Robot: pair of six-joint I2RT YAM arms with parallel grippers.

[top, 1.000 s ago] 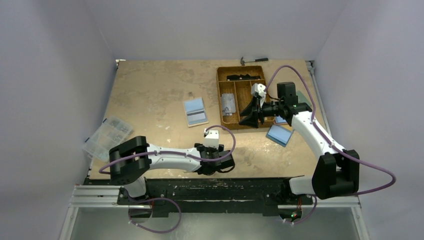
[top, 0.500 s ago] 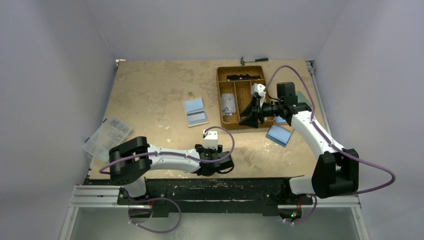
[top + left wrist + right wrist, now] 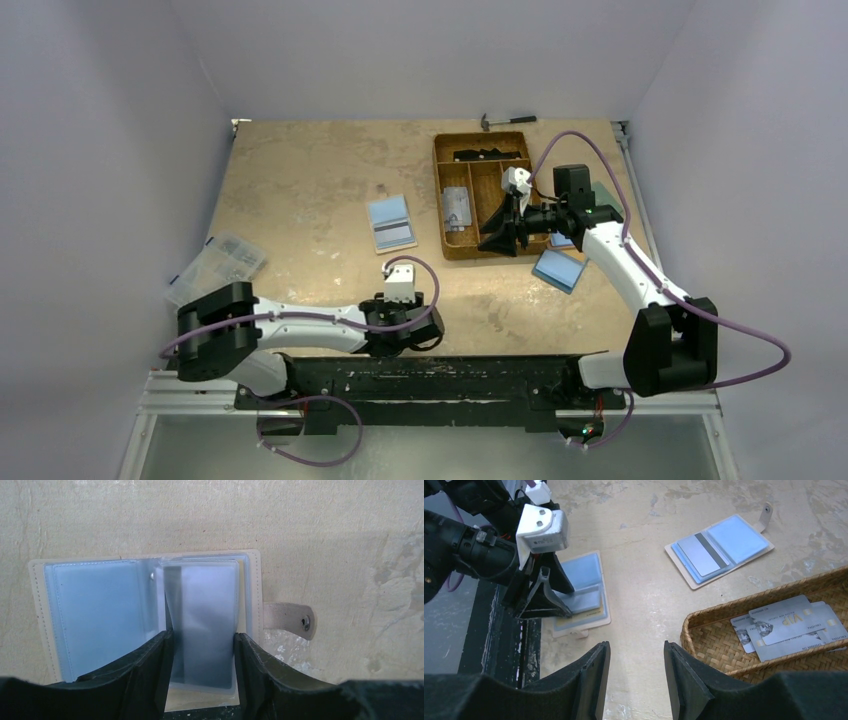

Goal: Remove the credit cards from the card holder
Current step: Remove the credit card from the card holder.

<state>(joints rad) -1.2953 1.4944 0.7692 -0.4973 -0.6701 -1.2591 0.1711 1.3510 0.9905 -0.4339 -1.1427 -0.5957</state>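
Note:
A tan card holder (image 3: 90,610) lies open at the table's front edge, with a light blue left face and a greyish card (image 3: 202,605) in the clear sleeve on its right. My left gripper (image 3: 202,636) is closed on that sleeve, its jaws standing either side of that card's lower end. In the right wrist view the same holder (image 3: 584,572) lies under my left gripper (image 3: 541,597). In the top view my left gripper (image 3: 400,330) hides it. A second open holder (image 3: 391,223) lies mid-table with a striped card on it (image 3: 704,555). My right gripper (image 3: 497,240) is open and empty (image 3: 636,647).
A brown woven tray (image 3: 440,200) at the back right holds several silver cards (image 3: 784,625). A light blue flat item (image 3: 559,269) lies right of the tray. A clear organiser box (image 3: 213,268) is at the left edge and a hammer (image 3: 505,121) at the back.
My left arm has swung left along the front edge, carrying its gripper a little left. The right arm has not moved.

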